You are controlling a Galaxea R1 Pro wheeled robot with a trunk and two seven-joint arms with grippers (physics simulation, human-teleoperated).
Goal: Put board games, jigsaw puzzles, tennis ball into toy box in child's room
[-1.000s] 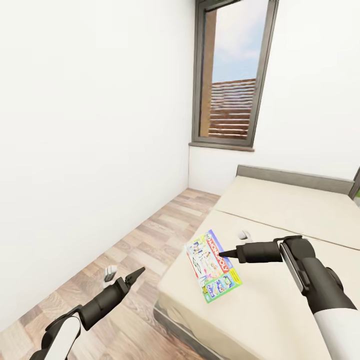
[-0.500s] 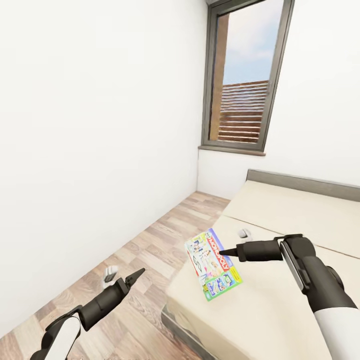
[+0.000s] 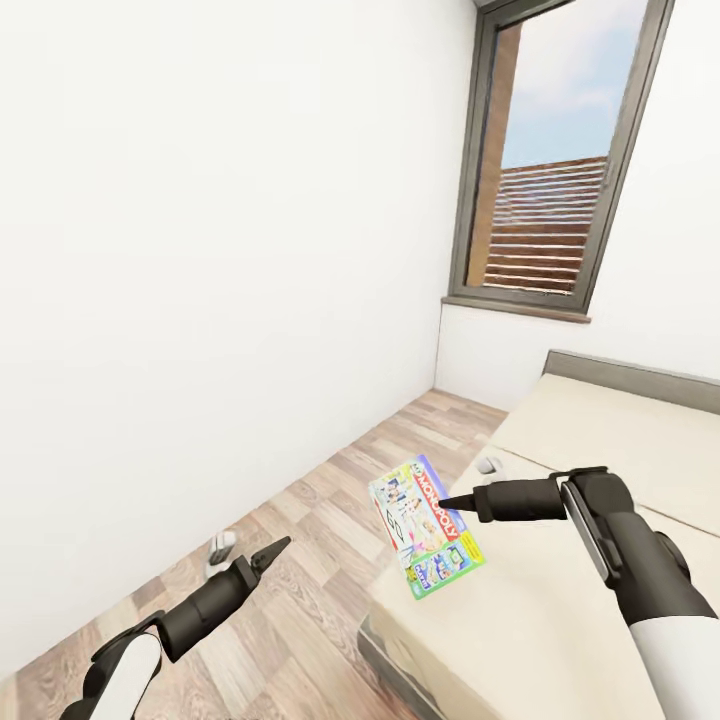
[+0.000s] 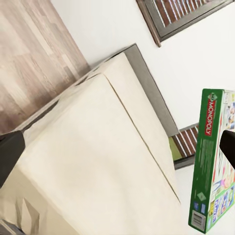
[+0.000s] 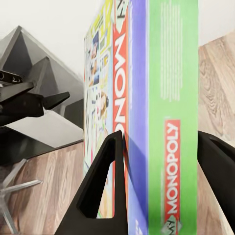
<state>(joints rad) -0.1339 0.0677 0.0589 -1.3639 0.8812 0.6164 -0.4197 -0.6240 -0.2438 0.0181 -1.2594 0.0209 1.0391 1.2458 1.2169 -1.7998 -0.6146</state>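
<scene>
My right gripper (image 3: pixel 445 503) is shut on a board game (image 3: pixel 425 528), a thin pale green-white box printed MONOPOLY. It holds the box by one long edge, tilted, in the air over the near corner of the bed (image 3: pixel 560 600). In the right wrist view the box (image 5: pixel 147 122) stands edge-on between the two black fingers (image 5: pixel 105 176). My left gripper (image 3: pixel 272 550) hangs low over the wood floor (image 3: pixel 330 500), well left of the box, open with nothing in it. The left wrist view shows the box (image 4: pixel 210 161) from the side.
The beige bed with a grey headboard (image 3: pixel 640 375) fills the right side. A white wall runs along the left. A tall dark-framed window (image 3: pixel 560 170) is ahead.
The whole picture has slid to the right, so the camera has turned left. Both arms and the held box keep their places in the view.
</scene>
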